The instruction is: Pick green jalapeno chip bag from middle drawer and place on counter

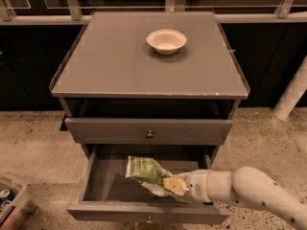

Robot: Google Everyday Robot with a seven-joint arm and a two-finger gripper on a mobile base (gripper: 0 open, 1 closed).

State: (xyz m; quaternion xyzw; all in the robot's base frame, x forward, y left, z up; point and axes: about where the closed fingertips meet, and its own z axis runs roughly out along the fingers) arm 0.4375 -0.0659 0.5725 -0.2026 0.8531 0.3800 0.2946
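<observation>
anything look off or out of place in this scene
Mostly the green jalapeno chip bag: it lies crumpled and askew in the open middle drawer, with the gripper at its right end. The counter shows small pale marks along its front edge. The white bowl sits upright.

Middle drawer (102,182), pulled open beneath a grey panel (110,130) with a round knob: holds the green jalapeno chip bag (145,170), tilted. Gripper (175,186) (on a white arm (249,190) entering from lower right) clasps the bag's right end. Counter (115,66): one white bowl (166,40), toward the back.
</observation>
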